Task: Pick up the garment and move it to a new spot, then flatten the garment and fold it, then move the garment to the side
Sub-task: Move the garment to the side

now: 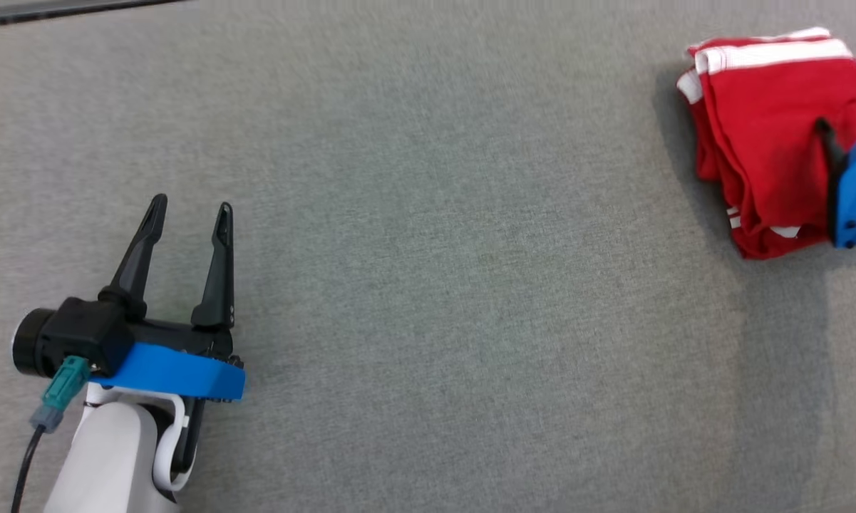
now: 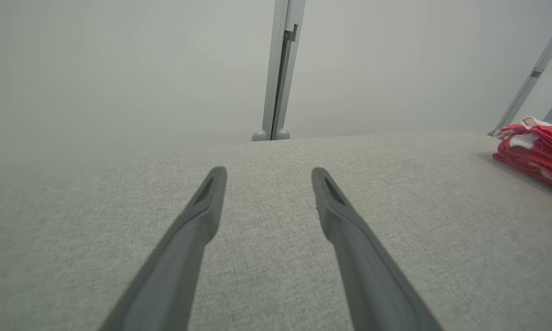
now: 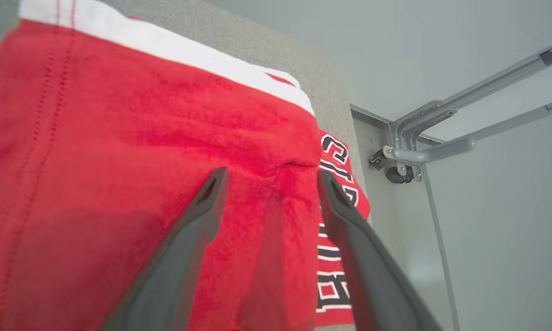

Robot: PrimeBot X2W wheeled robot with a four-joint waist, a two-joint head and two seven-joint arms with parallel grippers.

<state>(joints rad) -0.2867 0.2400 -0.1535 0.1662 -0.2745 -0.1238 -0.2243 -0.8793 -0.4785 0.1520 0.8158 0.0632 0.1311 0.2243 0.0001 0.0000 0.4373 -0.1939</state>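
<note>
Right wrist view, garment [image 3: 142,138] lettering [image 3: 333,158] (black, white)

The head camera looks almost straight down on the grey fabric surface [image 1: 428,285], with the left gripper [image 1: 191,206] at lower left and the red garment [image 1: 762,135] at the far right edge. The left wrist camera sits low, near that surface, facing along it toward a pale wall [image 2: 119,69], with the garment at its right edge. The right wrist camera is very close over the same garment, which all three views share.
</note>
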